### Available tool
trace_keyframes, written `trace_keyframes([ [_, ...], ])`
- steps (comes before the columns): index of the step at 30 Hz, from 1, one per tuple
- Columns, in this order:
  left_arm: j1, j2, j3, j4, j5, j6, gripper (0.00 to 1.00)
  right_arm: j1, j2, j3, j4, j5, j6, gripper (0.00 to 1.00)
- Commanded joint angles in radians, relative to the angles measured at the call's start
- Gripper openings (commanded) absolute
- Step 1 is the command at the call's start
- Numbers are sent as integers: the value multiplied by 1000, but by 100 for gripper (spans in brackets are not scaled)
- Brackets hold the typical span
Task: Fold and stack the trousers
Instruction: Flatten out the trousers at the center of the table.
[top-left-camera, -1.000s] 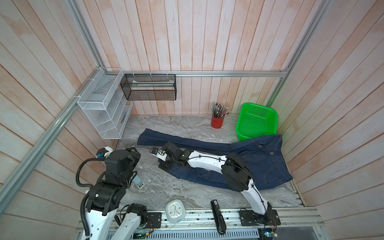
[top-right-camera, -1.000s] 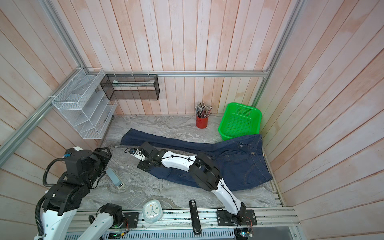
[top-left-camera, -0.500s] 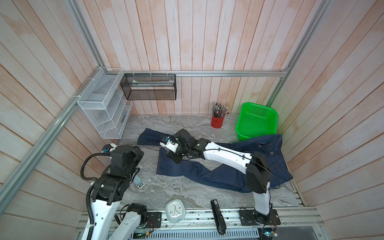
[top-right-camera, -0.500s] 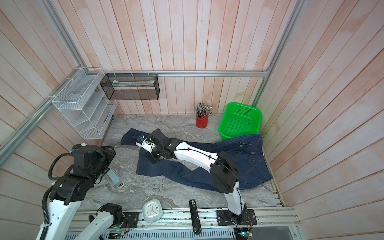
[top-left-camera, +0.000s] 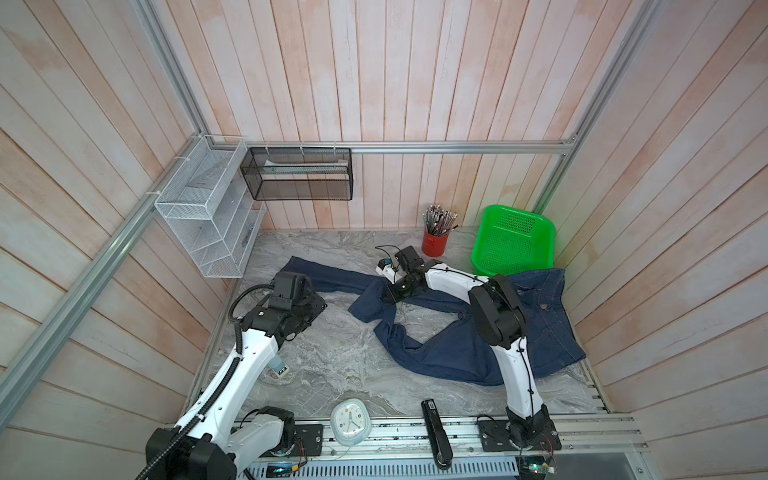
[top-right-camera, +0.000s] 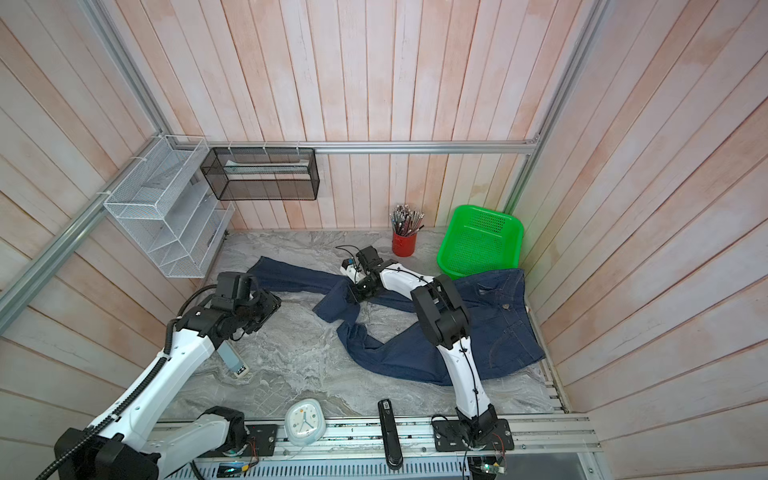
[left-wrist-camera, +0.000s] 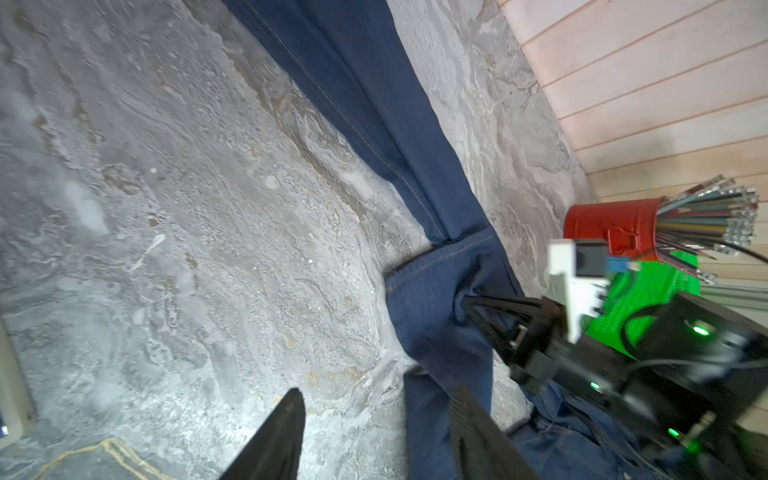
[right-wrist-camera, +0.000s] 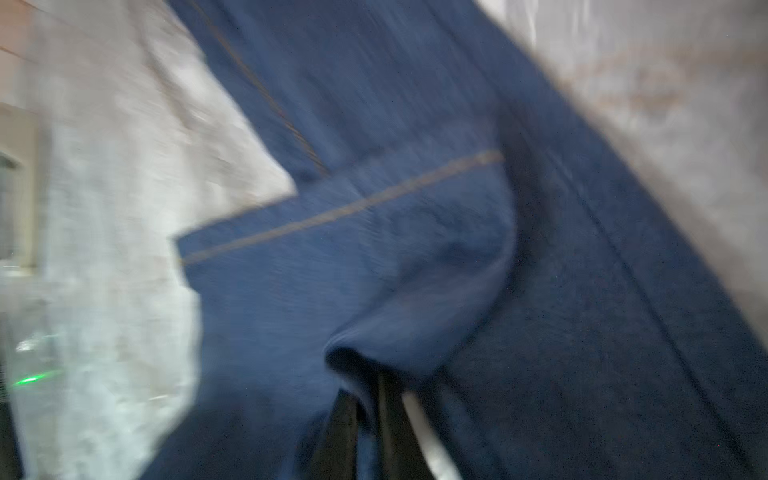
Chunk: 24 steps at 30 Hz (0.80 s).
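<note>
Left pincer (left-wrist-camera: 376, 392) first: its fingers stand apart with nothing between them, held over the bare marble surface (top-left-camera: 332, 353), so it's empty as far as I can see. Just beyond it, on the side away from its arm's base, lies the far leg of the trousers (top-left-camera: 457, 349), stretched flat with its hem end close to that pincer. Moving right, the right pincer (top-left-camera: 392, 291) is clamped on a bunch of denim near the hem of the other leg. The left wrist view shows its black fingers meeting on a pucker of cloth, and the right wrist view, blurry as it is, shows fabric tented up at the tips. That gripped leg loops from the pincer back toward the arm's base and then out to the seat and waist. Those lie flat well to the right of the right pincer, by the wall and just beside the green basket (top-left-camera: 515, 245). A red pencil cup (top-left-camera: 435, 247) stands near that pincer on its far side. My read: we're in the first fold, laying one leg onto the other, nowhere near stacking yet. Next move probably calls for holding the pinch and carrying that hem along until it lines up with the far leg's hem. Then it needs setting down flat without dragging the lower leg askew, and the left pincer could pin the far leg.
</note>
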Motion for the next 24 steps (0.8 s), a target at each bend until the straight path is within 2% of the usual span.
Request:
trace_keyframes([
  [1, -19, 12, -16, 77, 48, 28, 58, -16, 12, 43, -122, 364, 7, 26],
  [3, -22, 25, -20, 83, 50, 22, 59, -14, -2, 48, -150, 523, 15, 37],
  [5, -22, 20, -23, 87, 44, 13, 58, 8, -39, 42, -174, 624, 8, 46],
  [9, -23, -35, -13, 76, 7, -6, 58, 109, -183, -38, -129, 653, -60, 57],
  [17, -14, -237, 31, -4, -127, -46, 59, 305, -313, -55, -111, 631, -91, 61],
  [20, -8, -276, 46, -39, -159, -52, 59, 339, -268, -36, -93, 655, -98, 62],
  [24, -2, -318, 55, -78, -187, -66, 59, 331, -120, 122, -210, 669, -94, 62],
])
